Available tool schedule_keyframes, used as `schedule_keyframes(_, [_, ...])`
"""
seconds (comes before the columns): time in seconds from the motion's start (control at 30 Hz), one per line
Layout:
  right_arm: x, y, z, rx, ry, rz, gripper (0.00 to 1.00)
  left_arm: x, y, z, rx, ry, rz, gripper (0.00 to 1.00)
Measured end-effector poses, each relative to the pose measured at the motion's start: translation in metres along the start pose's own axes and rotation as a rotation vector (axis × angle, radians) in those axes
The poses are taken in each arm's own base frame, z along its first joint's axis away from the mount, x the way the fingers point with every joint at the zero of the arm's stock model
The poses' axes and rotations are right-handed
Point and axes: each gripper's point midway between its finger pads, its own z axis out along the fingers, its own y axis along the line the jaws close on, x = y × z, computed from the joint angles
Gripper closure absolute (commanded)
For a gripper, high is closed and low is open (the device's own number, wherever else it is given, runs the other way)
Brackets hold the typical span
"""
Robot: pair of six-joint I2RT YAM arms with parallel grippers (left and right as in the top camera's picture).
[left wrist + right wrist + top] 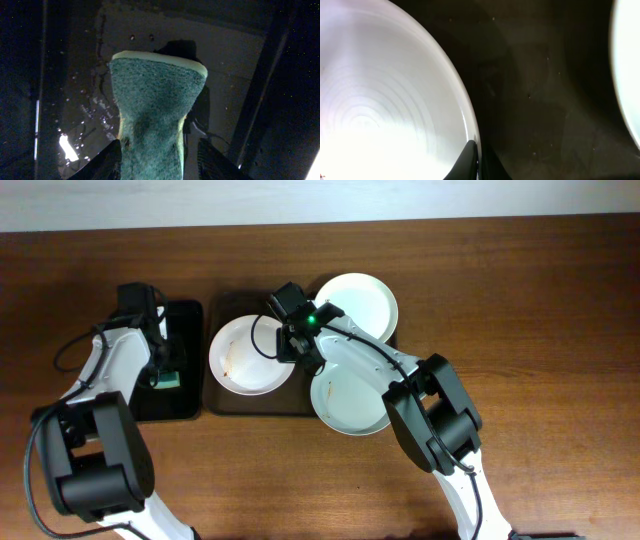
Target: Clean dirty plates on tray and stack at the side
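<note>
One white plate [245, 360] lies on the left part of the dark brown tray [255, 405]. A second white plate [362, 302] is at the tray's far right corner. The pale blue-green plate [350, 395] lies in front of it and hangs over the tray's near right edge onto the worktop [540, 300].

The right gripper [298, 352] is low between the first white plate and the blue-green one, at the right rim of the white plate [380, 100]. In the right wrist view one dark fingertip [469, 159] touches this rim, but I cannot tell if the gripper is closed on it.

The left gripper [165, 370] is over the small black tray [185, 330], well apart from the plates. It is closing on a green sponge [155, 100] at its narrow waist.
</note>
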Motion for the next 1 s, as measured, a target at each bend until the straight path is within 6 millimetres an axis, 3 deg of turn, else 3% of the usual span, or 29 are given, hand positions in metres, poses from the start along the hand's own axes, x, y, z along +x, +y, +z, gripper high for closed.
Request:
schedule_keyframes(0.07, [0.000, 0.000, 0.000, 0.000, 0.000, 0.000, 0.96, 0.003, -0.001, 0.010, -0.001, 0.020, 0.002, 0.59])
schedule_keyframes(0.13, [0.000, 0.000, 0.000, 0.000, 0.000, 0.000, 0.96, 0.006, -0.002, 0.021, -0.006, 0.039, 0.007, 0.73])
schedule_keyframes(0.17, [0.000, 0.000, 0.000, 0.000, 0.000, -0.001, 0.96, 0.006, -0.001, 0.022, -0.010, 0.037, 0.010, 0.85])
schedule_keyframes(0.23, [0.000, 0.000, 0.000, 0.000, 0.000, 0.000, 0.96, 0.005, 0.000, 0.022, -0.014, 0.036, 0.013, 0.99])
schedule_keyframes(0.43, [0.000, 0.000, 0.000, 0.000, 0.000, 0.000, 0.96, 0.007, -0.004, 0.017, 0.015, 0.061, 0.016, 0.99])
schedule_keyframes(0.47, [0.000, 0.000, 0.000, 0.000, 0.000, 0.000, 0.96, 0.001, -0.008, 0.007, 0.039, 0.066, 0.016, 0.99])
schedule_keyframes(0.5, [0.000, 0.000, 0.000, 0.000, 0.000, -0.001, 0.96, -0.015, -0.009, -0.013, 0.057, 0.052, 0.014, 0.99])
schedule_keyframes(0.63, [0.000, 0.001, 0.000, -0.002, -0.002, -0.001, 0.96, -0.048, -0.021, -0.081, 0.165, -0.033, 0.009, 0.99])
schedule_keyframes(0.7, [0.000, 0.001, 0.000, -0.002, -0.003, -0.001, 0.96, -0.046, -0.017, -0.091, 0.152, -0.033, 0.009, 0.99])
schedule_keyframes(0.93, [-0.001, 0.001, 0.000, -0.002, -0.003, -0.021, 0.95, -0.033, -0.013, -0.091, 0.131, 0.016, 0.012, 0.99])
schedule_keyframes(1.0, [-0.001, 0.001, 0.000, -0.002, -0.003, -0.024, 0.95, -0.030, -0.023, -0.092, 0.130, 0.025, 0.038, 0.99])
